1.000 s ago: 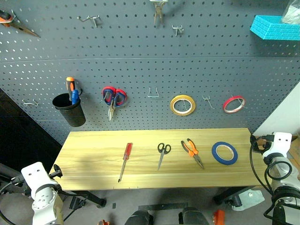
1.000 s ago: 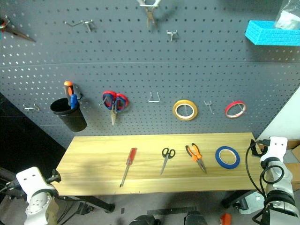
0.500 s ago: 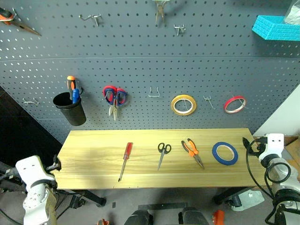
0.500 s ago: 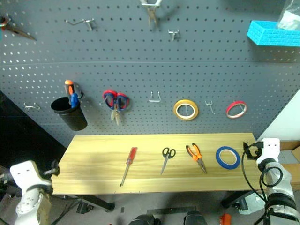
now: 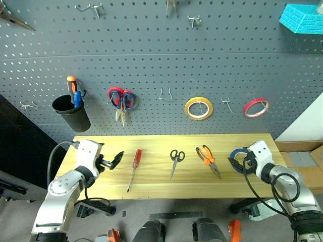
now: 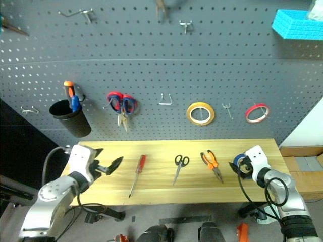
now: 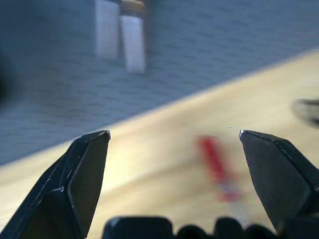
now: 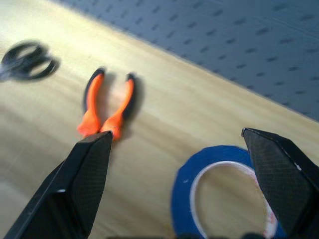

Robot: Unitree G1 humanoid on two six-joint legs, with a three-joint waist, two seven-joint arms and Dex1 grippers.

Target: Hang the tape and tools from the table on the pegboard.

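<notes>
I have the left gripper (image 5: 115,160) over the left end of the table (image 5: 151,189), fingers spread wide and holding nothing, aimed toward the red-handled screwdriver (image 5: 134,167) lying just beside it. On my left wrist view the screwdriver sits blurred between the open fingers. Further along the tabletop lie the black-handled scissors (image 5: 174,161), then the orange-and-black pliers (image 5: 207,161), each apart from its neighbours. The blue tape (image 8: 224,196) lies flat near the right end. My right gripper (image 5: 236,162) is spread wide and empty right at the tape, its fingers straddling the roll in the right wrist view. Behind the table stands the pegboard (image 5: 161,65), with a bare hook (image 5: 165,94) above the scissors.
</notes>
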